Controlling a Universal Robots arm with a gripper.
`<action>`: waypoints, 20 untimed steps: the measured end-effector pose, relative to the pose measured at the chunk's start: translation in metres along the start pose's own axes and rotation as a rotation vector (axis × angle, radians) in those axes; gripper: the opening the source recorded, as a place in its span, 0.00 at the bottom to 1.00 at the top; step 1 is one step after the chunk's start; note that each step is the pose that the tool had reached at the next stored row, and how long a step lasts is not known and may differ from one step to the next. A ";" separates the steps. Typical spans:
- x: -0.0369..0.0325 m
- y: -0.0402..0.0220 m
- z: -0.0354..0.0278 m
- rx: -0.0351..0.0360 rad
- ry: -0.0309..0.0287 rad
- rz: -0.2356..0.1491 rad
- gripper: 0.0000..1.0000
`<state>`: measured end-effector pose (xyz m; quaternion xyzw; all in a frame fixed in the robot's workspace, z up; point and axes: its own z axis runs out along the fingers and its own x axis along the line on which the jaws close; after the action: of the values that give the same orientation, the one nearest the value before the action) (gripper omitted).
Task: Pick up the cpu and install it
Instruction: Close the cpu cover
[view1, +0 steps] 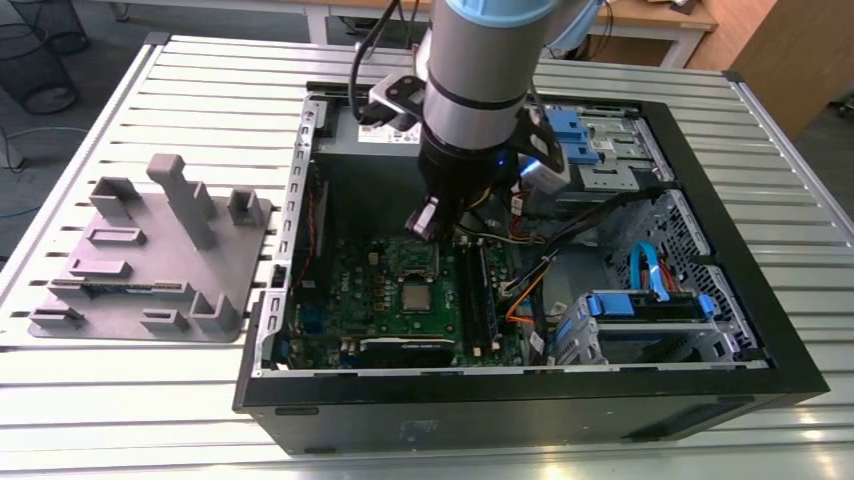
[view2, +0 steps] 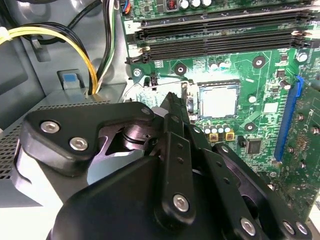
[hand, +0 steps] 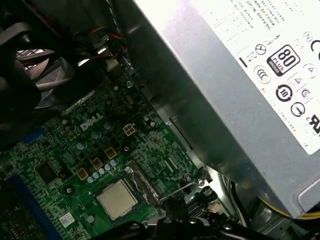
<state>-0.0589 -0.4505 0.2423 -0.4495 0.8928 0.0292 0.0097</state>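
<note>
Inside the open computer case (view1: 694, 330), the cpu (view1: 416, 297) lies flat in its socket on the green motherboard (view1: 354, 300), its silvery top showing in both wrist views (view2: 218, 102) (hand: 116, 199). The gripper (view1: 427, 222) hangs just beyond it, toward twelve o'clock in the exterior view. Its fingers look drawn together and empty, though I cannot tell for certain.

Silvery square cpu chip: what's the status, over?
Silvery square cpu chip seated in socket on green motherboard. Black gripper hovering beside it, holding nothing visible. Nothing in the way.
</note>
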 end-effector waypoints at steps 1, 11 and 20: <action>0.0007 -0.0004 -0.0001 0.0002 0.0004 0.000 0.11; 0.0086 -0.0055 -0.0006 0.0028 0.0043 -0.006 0.11; 0.0135 -0.0088 -0.0010 0.0057 0.0088 -0.011 0.11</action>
<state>-0.0598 -0.4666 0.2423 -0.4543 0.8905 0.0246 0.0072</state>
